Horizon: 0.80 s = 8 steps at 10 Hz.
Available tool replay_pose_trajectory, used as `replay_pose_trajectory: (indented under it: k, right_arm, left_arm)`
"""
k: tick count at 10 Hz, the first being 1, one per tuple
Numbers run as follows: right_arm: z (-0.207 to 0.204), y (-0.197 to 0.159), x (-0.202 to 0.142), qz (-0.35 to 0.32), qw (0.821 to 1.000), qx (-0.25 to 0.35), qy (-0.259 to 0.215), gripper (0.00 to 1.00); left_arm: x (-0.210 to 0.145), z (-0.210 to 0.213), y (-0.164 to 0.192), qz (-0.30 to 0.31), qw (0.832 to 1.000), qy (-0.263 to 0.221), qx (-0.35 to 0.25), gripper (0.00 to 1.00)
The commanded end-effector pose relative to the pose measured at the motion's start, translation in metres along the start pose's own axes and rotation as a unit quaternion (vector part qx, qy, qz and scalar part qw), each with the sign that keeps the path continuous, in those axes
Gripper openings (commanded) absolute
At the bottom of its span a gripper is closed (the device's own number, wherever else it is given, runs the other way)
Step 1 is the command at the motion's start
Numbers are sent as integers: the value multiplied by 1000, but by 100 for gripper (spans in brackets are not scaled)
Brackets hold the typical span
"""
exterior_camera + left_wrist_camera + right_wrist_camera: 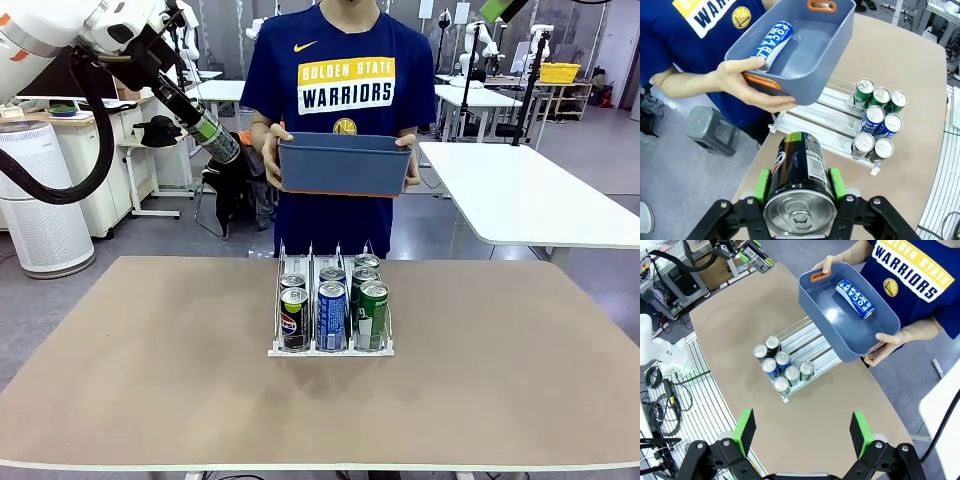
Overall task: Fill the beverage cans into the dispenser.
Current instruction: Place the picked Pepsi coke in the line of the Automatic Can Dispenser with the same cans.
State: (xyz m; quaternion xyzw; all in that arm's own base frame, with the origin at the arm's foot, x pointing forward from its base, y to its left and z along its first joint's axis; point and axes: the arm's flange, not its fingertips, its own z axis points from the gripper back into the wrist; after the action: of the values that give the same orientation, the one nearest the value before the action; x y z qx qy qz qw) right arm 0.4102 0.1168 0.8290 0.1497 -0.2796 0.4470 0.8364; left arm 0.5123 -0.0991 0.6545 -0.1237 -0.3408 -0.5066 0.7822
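My left gripper is shut on a black beverage can, green pads on both sides, silver top facing the camera. In the front view this gripper holds the can high at the left, beyond the table's far edge. The dispenser stands mid-table with several cans: black left, blue middle, green right. A person holds a blue-grey tub above the dispenser's far end; one blue can lies in it. My right gripper hangs open high over the table.
The dispenser's far lane ends are bare beneath the tilted tub. Brown tabletop spreads free on both sides of the rack. A grey stool stands on the floor by the person. A white table is at the back right.
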Motion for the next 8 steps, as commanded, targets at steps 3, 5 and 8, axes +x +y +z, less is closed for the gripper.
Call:
replay_pose_trajectory:
  k: [3,5,8]
  right_arm:
    - [1,2,-2,0,1000,1,0,100]
    - [1,2,-2,0,1000,1,0,100]
    - [1,2,-2,0,1000,1,0,100]
  left_arm:
    - [11,-2,-18,98,994,43,-19,58]
    - [15,-2,-36,144,985,92,-18,58]
    - [26,-18,-85,167,975,149,5,58]
